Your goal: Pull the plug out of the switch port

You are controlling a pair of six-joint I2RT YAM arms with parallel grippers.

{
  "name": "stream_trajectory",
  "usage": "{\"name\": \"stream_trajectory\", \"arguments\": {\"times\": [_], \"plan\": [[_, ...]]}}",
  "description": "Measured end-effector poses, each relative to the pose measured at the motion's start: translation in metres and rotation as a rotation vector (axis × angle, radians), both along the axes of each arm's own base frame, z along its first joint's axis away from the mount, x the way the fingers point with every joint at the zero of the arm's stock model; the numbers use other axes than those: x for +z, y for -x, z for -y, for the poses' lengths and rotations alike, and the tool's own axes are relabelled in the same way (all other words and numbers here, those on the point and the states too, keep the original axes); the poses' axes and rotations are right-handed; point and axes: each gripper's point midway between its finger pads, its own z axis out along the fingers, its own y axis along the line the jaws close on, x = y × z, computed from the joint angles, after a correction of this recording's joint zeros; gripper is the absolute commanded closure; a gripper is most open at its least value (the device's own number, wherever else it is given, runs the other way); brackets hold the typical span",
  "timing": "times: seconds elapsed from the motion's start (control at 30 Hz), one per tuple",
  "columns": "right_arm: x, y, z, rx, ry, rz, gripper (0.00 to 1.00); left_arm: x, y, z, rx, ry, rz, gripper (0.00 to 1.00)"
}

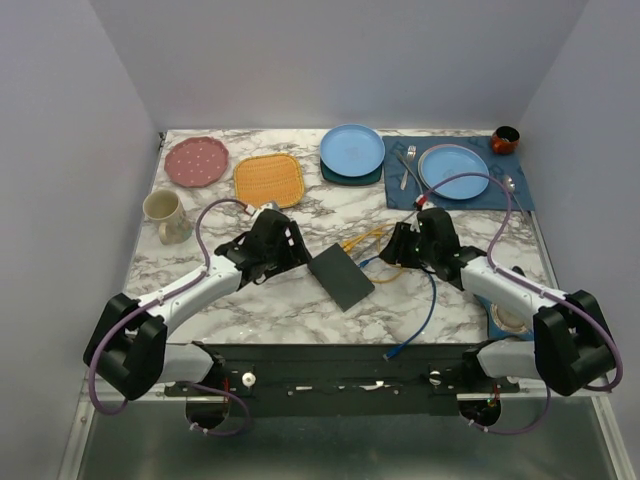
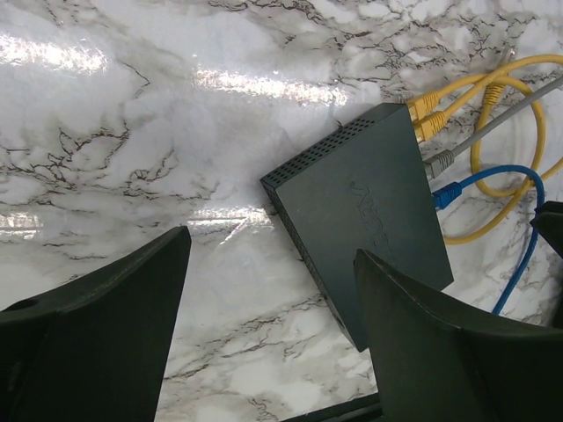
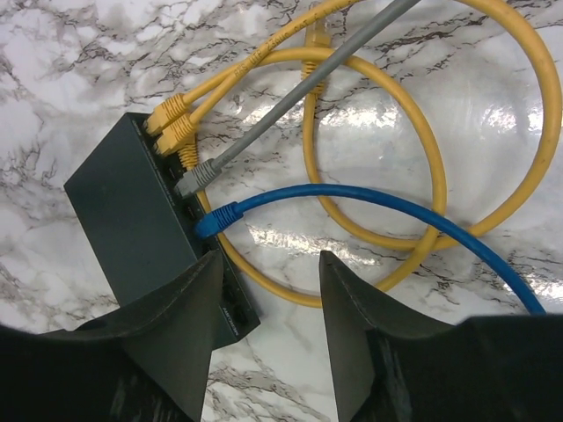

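Observation:
The switch point(image 1: 342, 277) is a flat black box lying at an angle in the middle of the marble table. It also shows in the left wrist view point(image 2: 361, 202) and the right wrist view point(image 3: 132, 202). Two yellow plugs point(image 3: 174, 123), a grey plug point(image 3: 195, 178) and a blue plug point(image 3: 215, 220) sit in its sockets. My left gripper point(image 2: 271, 246) is open and empty, hovering just left of the switch. My right gripper point(image 3: 270, 259) is open and empty above the table beside the socket edge, close to the blue plug.
Yellow cable loops point(image 3: 422, 158) and a blue cable point(image 1: 425, 310) lie right of the switch. At the back stand a pink plate point(image 1: 196, 161), an orange mat point(image 1: 268, 179), a blue plate point(image 1: 352, 150), a mug point(image 1: 165, 215), a place setting point(image 1: 455, 170) and a brown bowl point(image 1: 505, 139).

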Motion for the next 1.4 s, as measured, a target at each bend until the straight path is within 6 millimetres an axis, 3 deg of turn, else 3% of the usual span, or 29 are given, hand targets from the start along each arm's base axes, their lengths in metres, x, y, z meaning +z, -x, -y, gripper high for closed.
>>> {"name": "stream_trajectory", "arguments": {"times": [0.37, 0.63, 0.77, 0.87, 0.93, 1.0, 1.07, 1.1, 1.2, 1.4], "plan": [[-0.009, 0.016, -0.018, 0.071, -0.027, -0.030, 0.45, -0.021, 0.010, 0.002, 0.002, -0.046, -0.058, 0.17], [-0.032, 0.021, -0.022, 0.082, -0.008, -0.095, 0.46, -0.013, -0.025, 0.022, 0.013, -0.074, -0.059, 0.18], [-0.050, 0.027, -0.022, 0.091, 0.006, -0.155, 0.46, -0.033, -0.008, 0.014, 0.010, -0.090, -0.109, 0.21], [-0.050, 0.026, -0.027, 0.102, -0.006, -0.162, 0.51, -0.050, 0.017, -0.001, -0.002, -0.113, -0.163, 0.28], [-0.051, 0.027, -0.031, 0.114, -0.013, -0.171, 0.52, -0.053, 0.030, -0.005, -0.022, -0.117, -0.186, 0.38], [-0.051, 0.028, -0.035, 0.126, -0.018, -0.174, 0.57, -0.051, 0.037, -0.004, -0.047, -0.107, -0.188, 0.56], [-0.052, 0.031, -0.038, 0.137, -0.022, -0.182, 0.57, -0.046, 0.043, 0.001, -0.085, -0.090, -0.181, 0.67], [-0.053, 0.031, -0.040, 0.140, -0.023, -0.182, 0.57, -0.045, 0.047, 0.005, -0.109, -0.082, -0.180, 0.79], [-0.053, 0.034, -0.043, 0.151, -0.024, -0.182, 0.58, -0.047, 0.054, 0.013, -0.159, -0.071, -0.190, 0.94], [-0.053, 0.044, -0.053, 0.184, -0.016, -0.190, 0.64, -0.071, 0.062, 0.026, -0.228, -0.065, -0.272, 1.00]]}}
